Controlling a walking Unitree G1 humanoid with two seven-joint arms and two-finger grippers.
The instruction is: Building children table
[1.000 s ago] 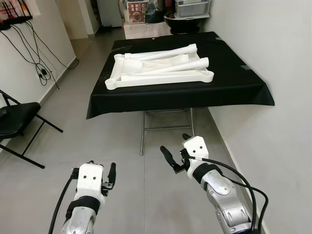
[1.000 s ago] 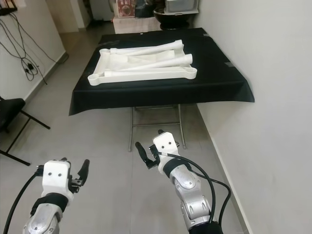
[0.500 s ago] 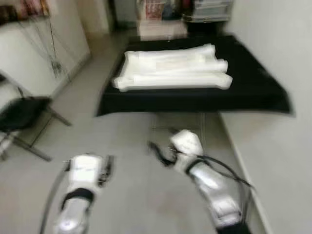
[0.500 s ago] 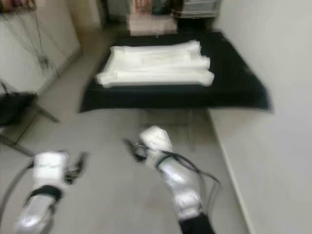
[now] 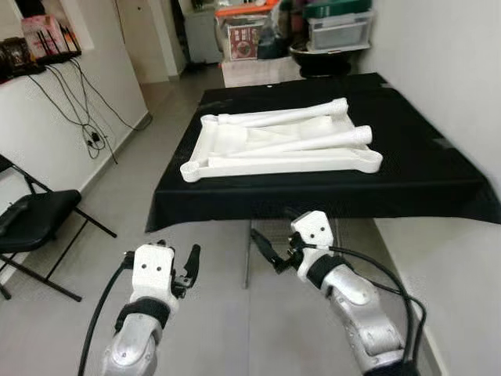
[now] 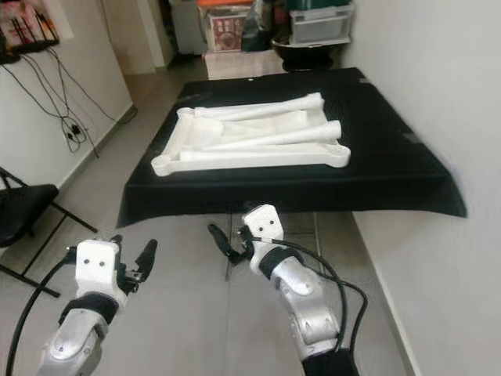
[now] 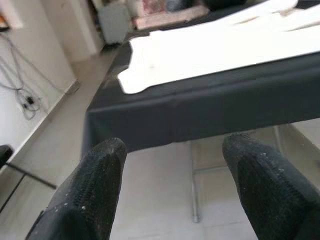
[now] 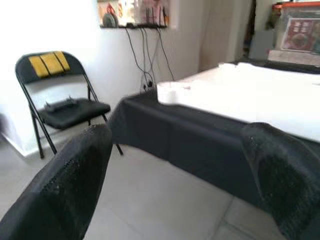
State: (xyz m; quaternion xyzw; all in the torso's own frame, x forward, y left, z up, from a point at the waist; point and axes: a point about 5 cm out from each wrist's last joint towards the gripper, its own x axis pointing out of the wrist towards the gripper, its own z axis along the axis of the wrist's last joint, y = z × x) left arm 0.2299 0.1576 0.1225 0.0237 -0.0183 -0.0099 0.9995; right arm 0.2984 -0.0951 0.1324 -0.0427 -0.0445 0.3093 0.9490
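A white plastic table top (image 5: pixel 235 163) lies upside down on a table draped in black cloth (image 5: pixel 423 176), with two long white legs (image 5: pixel 313 142) resting across it. Both grippers are held above table height over the grey floor, short of the cloth's front edge. My left gripper (image 5: pixel 180 258) is open, and in the left wrist view its fingers (image 7: pixel 95 185) frame the cloth edge and the white top's corner (image 7: pixel 135 80). My right gripper (image 5: pixel 278 233) is open too, its fingers (image 8: pixel 75 175) spread wide before the draped table, with nothing between them.
A black folding chair (image 5: pixel 35 219) stands at the left by a white wall with hanging cables (image 5: pixel 86 117). A white wall (image 5: pixel 454 78) runs close along the right. Boxes and bins (image 5: pixel 337 31) crowd the far end. Metal table legs (image 5: pixel 246 262) show under the cloth.
The whole view has shifted and the table now looks nearer and larger; half a second ago the picture was blurred. Both arms have moved and risen a little, fingers still apart.
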